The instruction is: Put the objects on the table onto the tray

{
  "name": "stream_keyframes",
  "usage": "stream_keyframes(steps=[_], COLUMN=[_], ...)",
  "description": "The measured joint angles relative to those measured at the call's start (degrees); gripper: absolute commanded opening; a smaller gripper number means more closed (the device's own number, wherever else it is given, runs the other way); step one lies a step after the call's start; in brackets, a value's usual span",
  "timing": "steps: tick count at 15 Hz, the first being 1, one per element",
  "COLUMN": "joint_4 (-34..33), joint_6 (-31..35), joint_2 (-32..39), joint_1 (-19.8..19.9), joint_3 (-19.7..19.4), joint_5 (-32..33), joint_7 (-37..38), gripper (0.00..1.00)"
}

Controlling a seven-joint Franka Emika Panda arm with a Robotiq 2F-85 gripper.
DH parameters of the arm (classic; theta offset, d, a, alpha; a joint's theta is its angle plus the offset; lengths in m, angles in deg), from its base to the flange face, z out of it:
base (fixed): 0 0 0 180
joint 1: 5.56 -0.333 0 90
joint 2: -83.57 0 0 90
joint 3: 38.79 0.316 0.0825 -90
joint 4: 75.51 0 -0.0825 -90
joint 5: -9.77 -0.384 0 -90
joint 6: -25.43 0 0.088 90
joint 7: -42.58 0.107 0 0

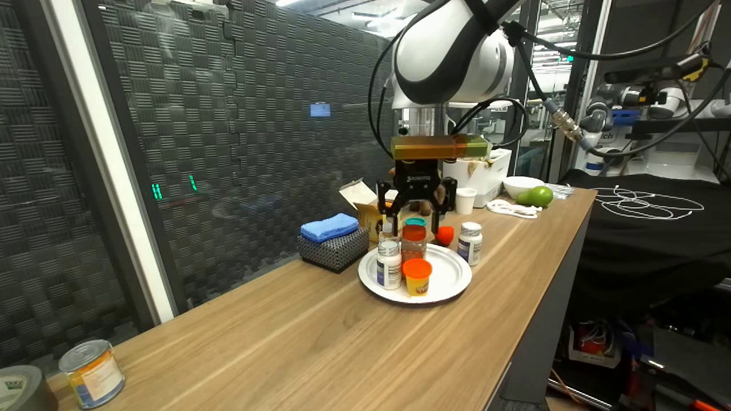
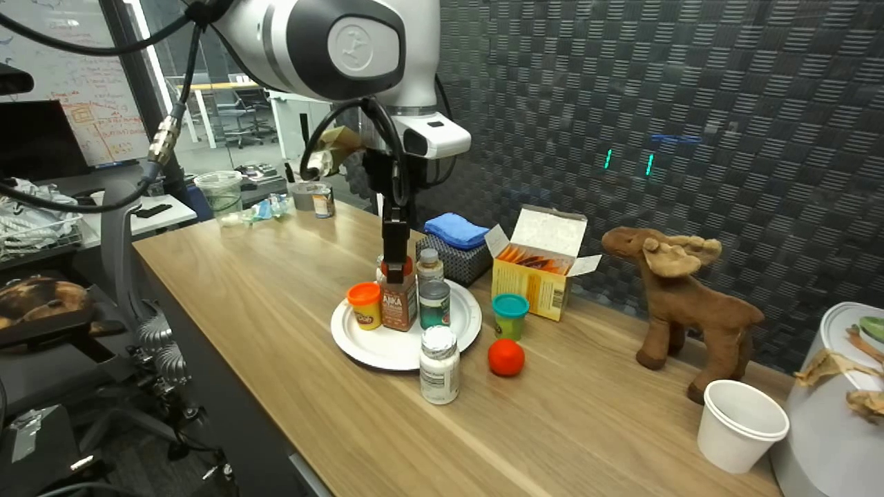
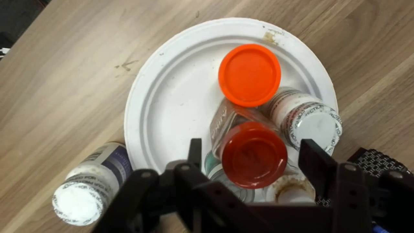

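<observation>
The white plate (image 1: 460,283) is the tray and also shows in the wrist view (image 3: 139,106). On it stand a red-capped spice jar (image 2: 398,307), an orange-lidded tub (image 2: 365,306), a grey-capped green bottle (image 2: 434,304), a small bottle (image 2: 429,264) and a white bottle (image 1: 389,268). Another white bottle (image 2: 439,366) stands on the table beside the plate, as do a teal-lidded tub (image 2: 510,319) and a red ball (image 2: 506,357). My gripper (image 3: 251,152) is open, its fingers on either side of the jar's red cap, with visible gaps. In an exterior view, the gripper (image 1: 415,227) hides part of the background.
Near the wall are a dark box (image 1: 334,249) with a blue cloth (image 2: 456,230), an open yellow box (image 2: 532,284) and a plush moose (image 2: 697,304). White cups (image 2: 740,428) stand by a white bin (image 2: 829,407). A can (image 1: 92,374) and tape roll (image 1: 23,391) sit at one end.
</observation>
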Motion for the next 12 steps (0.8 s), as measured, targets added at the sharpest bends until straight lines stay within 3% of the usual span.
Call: stream_keyframes(steps=[6,12], joint_4=[6.98,11.54], joint_6=[2.38,3.19], joint_2=[-9.39,-13.34], joint_1=[0.82,6.43], joint_3=[-2.26,-6.06], joint_5=[0.0,-0.52], joint_7=[0.08,0.01], gripper=[1.0,1.0])
